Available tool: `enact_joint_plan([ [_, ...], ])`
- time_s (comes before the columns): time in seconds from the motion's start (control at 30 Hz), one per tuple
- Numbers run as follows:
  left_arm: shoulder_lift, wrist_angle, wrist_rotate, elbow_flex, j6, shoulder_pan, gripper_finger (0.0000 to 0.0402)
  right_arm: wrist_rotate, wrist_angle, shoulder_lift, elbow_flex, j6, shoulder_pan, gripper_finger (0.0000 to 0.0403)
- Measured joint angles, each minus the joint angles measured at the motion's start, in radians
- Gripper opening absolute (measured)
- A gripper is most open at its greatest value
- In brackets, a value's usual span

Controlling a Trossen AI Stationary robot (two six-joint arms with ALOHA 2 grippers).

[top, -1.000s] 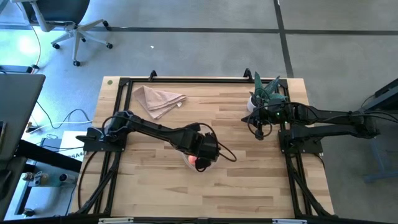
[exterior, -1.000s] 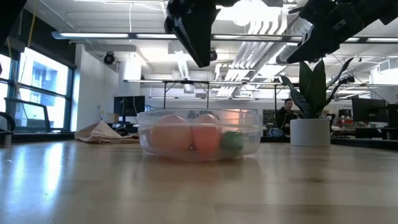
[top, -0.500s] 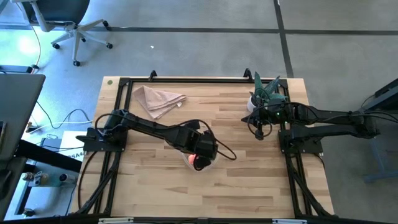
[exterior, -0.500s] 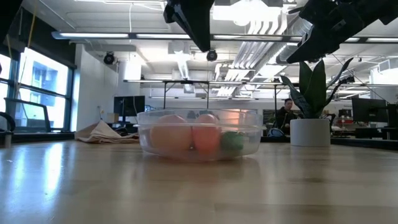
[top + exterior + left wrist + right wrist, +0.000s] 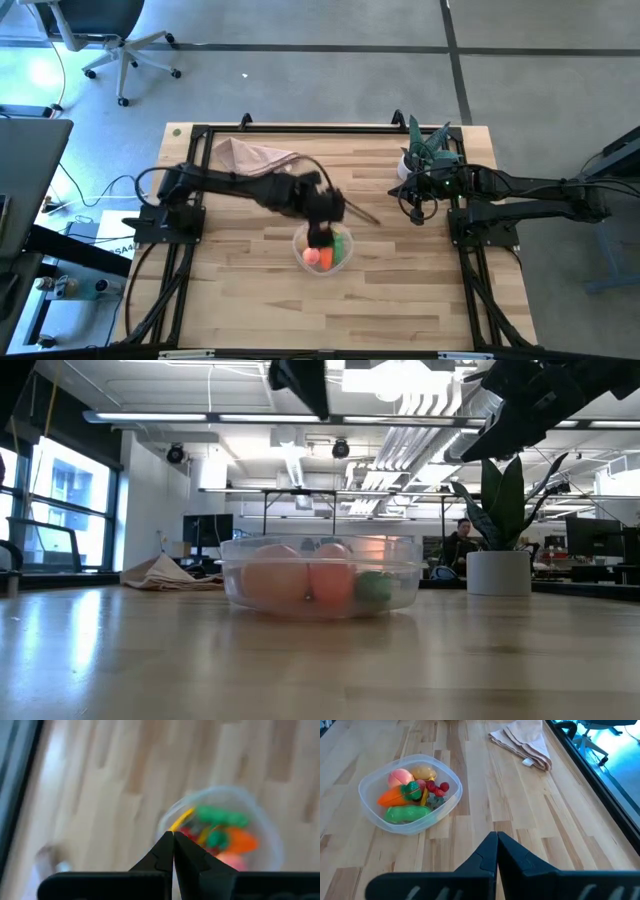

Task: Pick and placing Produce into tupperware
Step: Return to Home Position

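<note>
The clear round tupperware point(image 5: 325, 250) stands on the table near its middle. In it lie the produce pieces: an orange carrot point(image 5: 392, 797), a green pepper point(image 5: 405, 813), a pink fruit point(image 5: 400, 777), a tan potato point(image 5: 423, 771) and red berries point(image 5: 437, 786). My left gripper point(image 5: 173, 836) hangs shut and empty above the tupperware's far rim; its underside shows at the top of the low view point(image 5: 300, 375). My right gripper point(image 5: 496, 836) waits shut and empty at the right, near the plant.
A beige cloth napkin point(image 5: 255, 158) lies at the far left. A spiky green plant in a white pot point(image 5: 425, 150) stands at the far right beside my right arm. A black rail frame point(image 5: 300, 130) runs along the table's edges.
My left gripper has risen and drawn back toward the table's far edge, so the tupperware that it covered in the high view now shows with its produce. In the low view it has climbed almost out of the picture. The tupperware has stayed in place.
</note>
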Motion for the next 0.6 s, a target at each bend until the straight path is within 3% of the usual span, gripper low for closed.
enact_joint_plan([
  [0.1, -0.044, -0.079, 0.0, -0.008, 0.007, 0.039, 0.0003, 0.0, 0.0, 0.0, 0.0, 0.0, 0.0, 0.0],
  [0.2, -0.119, -0.051, 0.008, -0.099, 0.011, 0.069, 0.0003, 0.0, 0.002, 0.0, 0.0, 0.0, 0.0, 0.0],
  [0.43, -0.397, 0.373, 0.202, -0.567, 0.059, 0.125, 0.0001, 0.0, 0.002, 0.0, 0.0, 0.0, 0.0, 0.0],
  [0.6, -0.653, 0.579, 0.272, -0.848, 0.039, 0.149, 0.0001, 0.0, 0.001, 0.0, 0.0, 0.0, 0.0, 0.0],
])
